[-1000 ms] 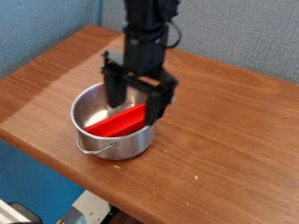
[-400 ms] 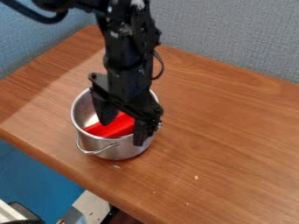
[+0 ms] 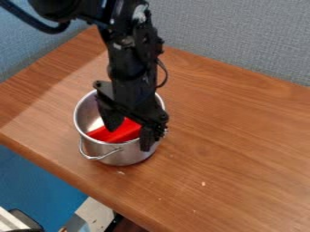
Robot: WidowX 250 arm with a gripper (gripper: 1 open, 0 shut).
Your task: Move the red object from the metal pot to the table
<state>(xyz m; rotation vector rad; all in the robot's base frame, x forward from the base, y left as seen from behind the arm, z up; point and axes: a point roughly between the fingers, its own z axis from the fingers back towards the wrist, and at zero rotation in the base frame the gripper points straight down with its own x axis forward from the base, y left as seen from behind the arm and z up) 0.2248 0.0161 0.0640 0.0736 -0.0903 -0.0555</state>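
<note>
The metal pot (image 3: 93,116) stands near the table's (image 3: 230,136) front left edge, its wire handle hanging toward the front. Inside it lies the red object (image 3: 116,133), leaning against the wall, partly covered by the gripper. My gripper (image 3: 129,127) points straight down and is open, its black fingers (image 3: 148,136) spread on either side of the pot's front right rim, one inside the pot and the other outside it. I cannot tell whether the fingers touch the block.
A blue wall stands behind the table. The table's front edge runs just below the pot, with floor clutter beyond it. Bare wood spreads to the right of and behind the pot.
The gripper has come down over the pot's rim and shifted slightly left, staying open. The arm above now leans in from the upper left. The pot and the red object have not moved.
</note>
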